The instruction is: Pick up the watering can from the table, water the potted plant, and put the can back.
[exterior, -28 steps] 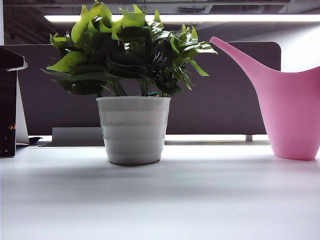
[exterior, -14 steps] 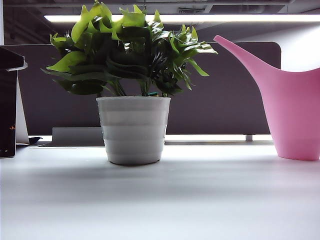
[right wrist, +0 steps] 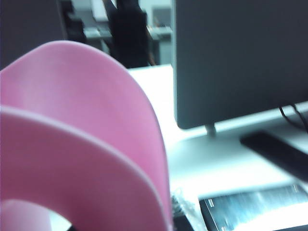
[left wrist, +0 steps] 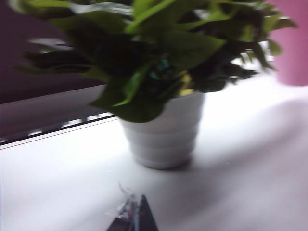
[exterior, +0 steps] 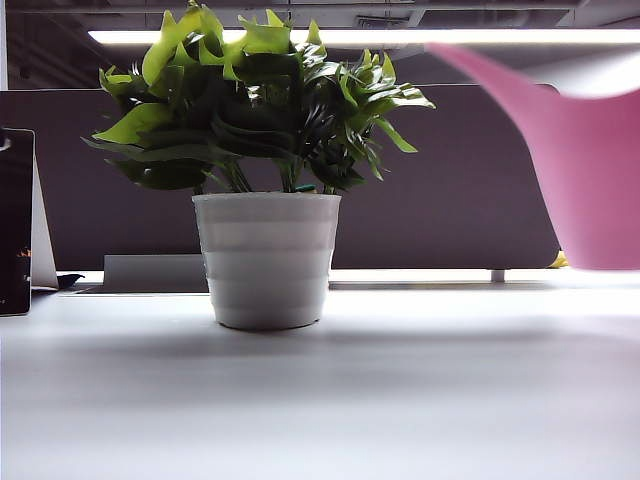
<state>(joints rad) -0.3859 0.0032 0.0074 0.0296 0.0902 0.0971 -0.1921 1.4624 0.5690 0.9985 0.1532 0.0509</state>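
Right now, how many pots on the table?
1. The potted plant, in its white ribbed pot, stands left of centre on the table in the exterior view. The pink watering can is lifted to its right. Anything beyond the frame edges stays unseen.

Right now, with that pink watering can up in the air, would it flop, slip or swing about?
The watering can, off the table, probably stays stiff: its spout keeps its shape. Its smooth plastic may be slippery. The long spout could make it swing. The right gripper's hold is hidden behind the can; the left gripper hangs near the potted plant.
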